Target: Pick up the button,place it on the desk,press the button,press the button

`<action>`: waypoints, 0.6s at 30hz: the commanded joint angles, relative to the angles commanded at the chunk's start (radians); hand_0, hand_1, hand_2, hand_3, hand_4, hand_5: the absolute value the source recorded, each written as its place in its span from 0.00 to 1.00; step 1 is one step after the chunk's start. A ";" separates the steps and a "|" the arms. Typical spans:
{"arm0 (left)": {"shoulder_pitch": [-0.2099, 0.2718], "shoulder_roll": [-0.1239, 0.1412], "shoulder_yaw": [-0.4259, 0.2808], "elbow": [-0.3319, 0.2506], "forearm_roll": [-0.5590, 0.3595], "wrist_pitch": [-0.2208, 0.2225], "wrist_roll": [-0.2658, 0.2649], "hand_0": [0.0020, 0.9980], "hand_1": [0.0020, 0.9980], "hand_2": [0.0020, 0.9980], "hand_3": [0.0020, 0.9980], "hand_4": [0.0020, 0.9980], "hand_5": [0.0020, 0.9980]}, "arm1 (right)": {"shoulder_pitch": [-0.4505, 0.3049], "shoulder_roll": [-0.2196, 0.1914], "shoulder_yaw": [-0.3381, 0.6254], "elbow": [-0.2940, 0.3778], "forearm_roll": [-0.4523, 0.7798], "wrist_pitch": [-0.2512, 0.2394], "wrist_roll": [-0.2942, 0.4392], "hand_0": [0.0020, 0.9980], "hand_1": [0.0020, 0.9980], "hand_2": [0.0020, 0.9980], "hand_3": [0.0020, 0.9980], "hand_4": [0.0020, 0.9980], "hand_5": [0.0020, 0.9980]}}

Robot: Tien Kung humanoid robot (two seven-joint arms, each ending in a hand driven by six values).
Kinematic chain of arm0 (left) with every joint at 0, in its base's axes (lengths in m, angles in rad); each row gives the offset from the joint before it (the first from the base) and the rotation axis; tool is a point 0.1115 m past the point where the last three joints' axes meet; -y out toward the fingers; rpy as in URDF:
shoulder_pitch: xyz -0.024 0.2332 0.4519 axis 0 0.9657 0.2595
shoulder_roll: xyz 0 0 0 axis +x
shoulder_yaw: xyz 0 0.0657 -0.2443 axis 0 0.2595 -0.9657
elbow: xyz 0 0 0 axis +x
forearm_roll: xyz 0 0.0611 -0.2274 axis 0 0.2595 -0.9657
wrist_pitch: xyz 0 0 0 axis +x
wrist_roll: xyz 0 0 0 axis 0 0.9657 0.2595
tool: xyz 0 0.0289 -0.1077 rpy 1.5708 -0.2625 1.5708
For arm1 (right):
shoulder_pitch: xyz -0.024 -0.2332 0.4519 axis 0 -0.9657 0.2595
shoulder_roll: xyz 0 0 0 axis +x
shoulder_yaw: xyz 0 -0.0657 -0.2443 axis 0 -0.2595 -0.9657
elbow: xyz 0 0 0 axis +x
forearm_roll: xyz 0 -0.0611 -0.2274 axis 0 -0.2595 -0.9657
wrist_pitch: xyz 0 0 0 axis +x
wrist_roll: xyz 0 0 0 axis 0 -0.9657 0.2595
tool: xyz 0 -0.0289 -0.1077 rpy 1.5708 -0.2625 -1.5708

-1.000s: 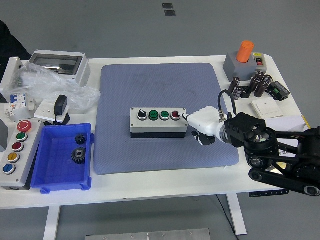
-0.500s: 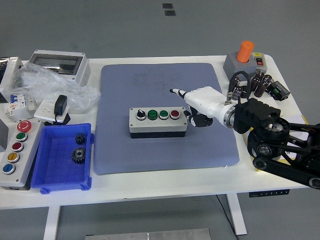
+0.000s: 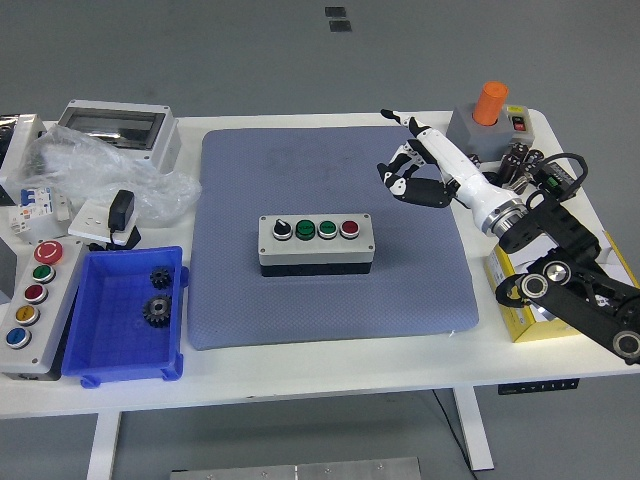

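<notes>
Across the middle lies a dull blue-grey mat (image 3: 330, 290) with a fine dotted weave, on a white table (image 3: 300, 375). On it sits a pale grey button box (image 3: 316, 243) with a black base, carrying one black-and-white knob, two green buttons and one dark red. At lower left of the frame a bright blue tray (image 3: 120, 350) holds two dark grey gears (image 3: 157, 300). Left of that, a grey panel (image 3: 30, 300) shows red, green, dark red, yellow and blue buttons. The right hand (image 3: 425, 165) at upper right is white with black joints on a black arm (image 3: 570, 280). Upper right, an orange cap (image 3: 490, 102) tops a grey block (image 3: 478, 130); a yellow box (image 3: 525, 300) lies beneath the arm.
</notes>
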 joint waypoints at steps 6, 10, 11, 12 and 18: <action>-0.001 0.000 -0.001 0.000 0.002 -0.001 0.004 0.61 0.64 0.60 0.61 0.56 0.40 | -0.131 0.036 0.131 -0.061 0.220 0.072 0.165 0.67 0.69 0.74 0.82 0.81 0.44; -0.001 0.000 -0.003 0.000 0.005 -0.002 0.005 0.61 0.65 0.60 0.61 0.56 0.40 | -0.185 0.063 0.184 -0.086 0.339 0.102 0.251 0.79 0.75 0.81 0.82 0.94 0.73; -0.001 -0.001 -0.004 0.000 0.005 -0.002 0.005 0.61 0.65 0.60 0.61 0.56 0.40 | -0.194 0.071 0.193 -0.094 0.374 0.105 0.275 0.79 0.75 0.81 0.82 0.94 0.73; 0.000 -0.001 -0.005 0.000 0.006 -0.002 0.006 0.61 0.65 0.60 0.61 0.56 0.40 | -0.199 0.076 0.197 -0.101 0.399 0.106 0.291 0.79 0.75 0.81 0.82 0.94 0.73; -0.001 -0.002 -0.017 -0.001 0.019 -0.004 0.007 0.61 0.65 0.60 0.61 0.57 0.40 | -0.226 0.092 0.189 -0.147 0.561 0.119 0.355 0.86 0.79 0.85 0.82 1.00 1.00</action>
